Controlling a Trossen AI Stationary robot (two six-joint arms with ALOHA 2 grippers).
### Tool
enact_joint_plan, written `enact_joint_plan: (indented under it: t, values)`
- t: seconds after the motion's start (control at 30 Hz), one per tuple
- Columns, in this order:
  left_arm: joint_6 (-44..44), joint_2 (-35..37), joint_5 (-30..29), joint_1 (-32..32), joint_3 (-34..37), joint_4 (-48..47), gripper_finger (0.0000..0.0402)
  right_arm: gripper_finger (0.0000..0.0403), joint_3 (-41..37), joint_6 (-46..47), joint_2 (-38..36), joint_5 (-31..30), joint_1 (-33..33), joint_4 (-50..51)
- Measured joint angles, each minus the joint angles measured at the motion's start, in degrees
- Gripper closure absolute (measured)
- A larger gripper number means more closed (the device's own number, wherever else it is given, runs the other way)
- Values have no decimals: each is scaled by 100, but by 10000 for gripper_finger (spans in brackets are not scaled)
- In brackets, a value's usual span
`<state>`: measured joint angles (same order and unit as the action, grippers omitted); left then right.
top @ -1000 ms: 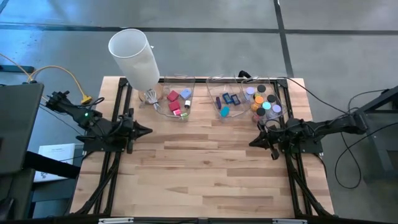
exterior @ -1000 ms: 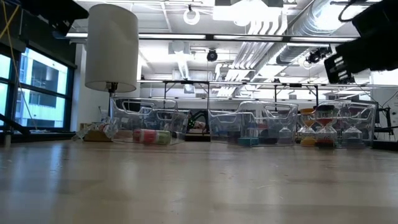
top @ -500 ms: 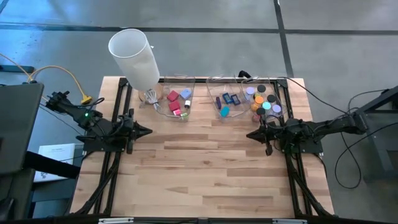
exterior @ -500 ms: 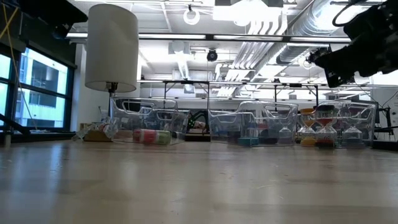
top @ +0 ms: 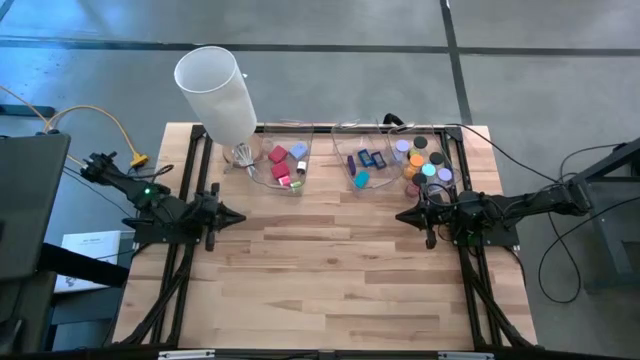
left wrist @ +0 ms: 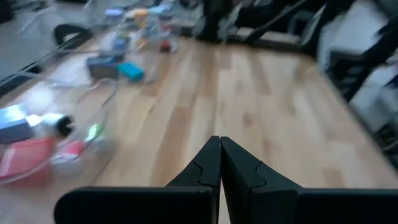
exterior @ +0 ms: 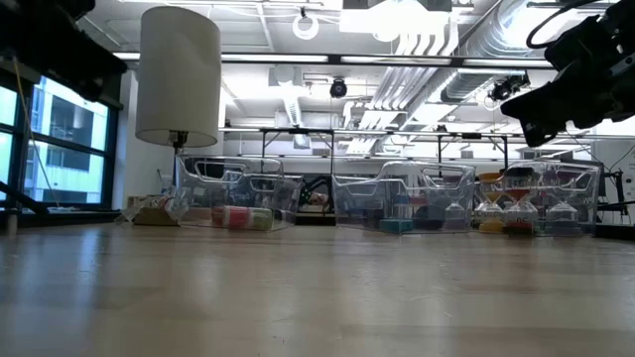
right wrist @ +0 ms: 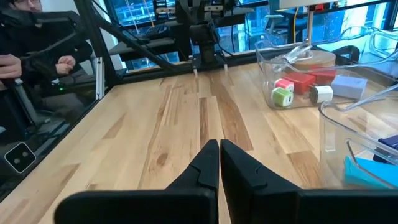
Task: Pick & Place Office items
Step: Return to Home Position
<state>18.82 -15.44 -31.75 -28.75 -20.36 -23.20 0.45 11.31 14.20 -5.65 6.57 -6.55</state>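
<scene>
Since no piece lies loose on the worktop (top: 330, 285), this entry lists a sorted stock.

High view: 3 clear bins (top: 262, 178) along the far edge hold the office items (top: 361, 180). Blocks (top: 279, 156) are in the left bin, flat rectangles (top: 367, 157) in the middle, hourglass sand timers in the right. Left gripper (top: 238, 217) and right gripper (top: 402, 216) sit at opposite sides of the worktop, well apart from the bins.

Low view: white cylinder (exterior: 179, 74) beside the row's left end.

Left wrist view: gripper closed tight, holding nothing.

Right wrist view: likewise closed, empty.

Handling, as judged: pieces light, rigid, smooth. Pinch blocks across flat faces, sand timers across the caps, rectangles by long edges.
</scene>
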Motion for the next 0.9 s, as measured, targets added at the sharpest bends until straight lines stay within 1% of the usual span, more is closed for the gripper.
enact_joint_plan:
  t: [0.13,0.3,0.4,0.53,0.6,0.73,0.9]
  values:
    - [-285,595,435,0,630,726,401,398,0,2,0,0,0,-1]
    - [-544,1231,694,0,1152,1058,401,399,-2,2,0,0,0,-2]
    - [-758,1529,1120,2,1368,1344,401,398,-2,2,0,2,0,-4]
    - [-1194,1517,1926,12,1752,2281,401,399,-4,2,0,1,0,-10]
    - [-1290,1522,1991,41,1948,2517,401,399,-4,2,2,4,2,-7]
    - [-1298,1406,2072,253,1962,2526,401,398,-9,2,2,4,2,-4]
    - [-1254,1412,2464,621,1969,2655,401,399,-9,2,2,2,2,-7]
